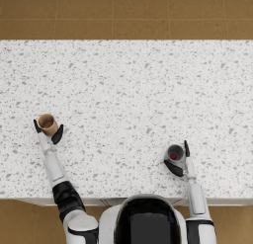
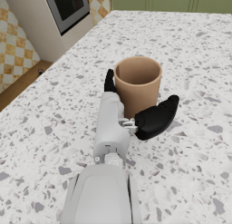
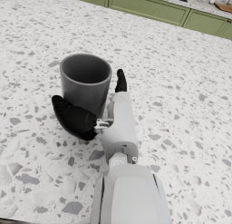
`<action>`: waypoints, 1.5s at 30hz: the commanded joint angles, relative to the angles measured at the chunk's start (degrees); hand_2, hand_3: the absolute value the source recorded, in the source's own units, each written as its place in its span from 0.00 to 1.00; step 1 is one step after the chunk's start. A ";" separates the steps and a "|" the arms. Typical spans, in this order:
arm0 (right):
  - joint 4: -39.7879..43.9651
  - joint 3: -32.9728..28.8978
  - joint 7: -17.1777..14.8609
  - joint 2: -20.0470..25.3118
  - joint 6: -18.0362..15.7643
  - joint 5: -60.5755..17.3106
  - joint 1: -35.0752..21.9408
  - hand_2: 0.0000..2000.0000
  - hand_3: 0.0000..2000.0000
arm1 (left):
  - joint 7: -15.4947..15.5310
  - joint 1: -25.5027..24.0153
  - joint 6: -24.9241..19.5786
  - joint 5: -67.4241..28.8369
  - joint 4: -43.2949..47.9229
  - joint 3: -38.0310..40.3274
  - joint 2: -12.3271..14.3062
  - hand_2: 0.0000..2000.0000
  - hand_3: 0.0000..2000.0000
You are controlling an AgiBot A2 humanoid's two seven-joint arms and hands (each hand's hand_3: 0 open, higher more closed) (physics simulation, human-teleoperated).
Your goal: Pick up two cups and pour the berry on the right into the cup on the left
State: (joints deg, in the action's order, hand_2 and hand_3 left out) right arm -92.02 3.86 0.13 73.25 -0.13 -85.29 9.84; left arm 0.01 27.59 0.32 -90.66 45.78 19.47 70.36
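Both cups upright on the speckled countertop (image 1: 133,80), well apart, 1 per side. Tan cup (image 1: 47,123) on the left: left hand (image 1: 48,134) cradles it, dark fingers (image 2: 156,119) on either side of the wall; firm contact or not, cannot tell. Nothing shows in the part of its inside that is in view. Grey cup (image 1: 175,152) on the right with 1 red berry (image 1: 173,156) inside; right hand (image 1: 180,161) wraps it the same way, thumb across 1 side, fingers up the other. No brand, label or writing readable on either cup. Oven front (image 2: 68,7) in the left wrist view is unmarked too.
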 commanded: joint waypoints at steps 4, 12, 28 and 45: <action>0.78 0.02 0.02 0.41 0.16 -0.01 -0.65 0.00 0.00 | 0.00 4.06 0.01 0.00 -3.86 -0.61 -0.59 0.00 0.00; 1.66 0.18 0.02 0.99 0.74 -0.06 -2.06 1.00 0.64 | 0.15 3.24 -0.69 -0.01 -1.30 -2.05 0.06 1.00 0.64; -2.37 4.77 -0.01 7.54 -3.46 0.00 -18.75 1.00 0.64 | 0.09 -14.52 -1.96 -0.02 42.73 -25.42 2.68 1.00 0.64; 4.81 7.06 0.08 13.36 -3.76 -10.84 -36.15 1.00 0.64 | 0.12 -14.70 -2.16 -9.57 50.43 -37.85 5.36 1.00 0.64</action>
State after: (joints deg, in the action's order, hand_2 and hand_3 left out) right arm -86.92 10.27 0.20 85.91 -3.92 -97.95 -23.72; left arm 0.15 11.50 -1.87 -100.90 96.14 -16.34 75.00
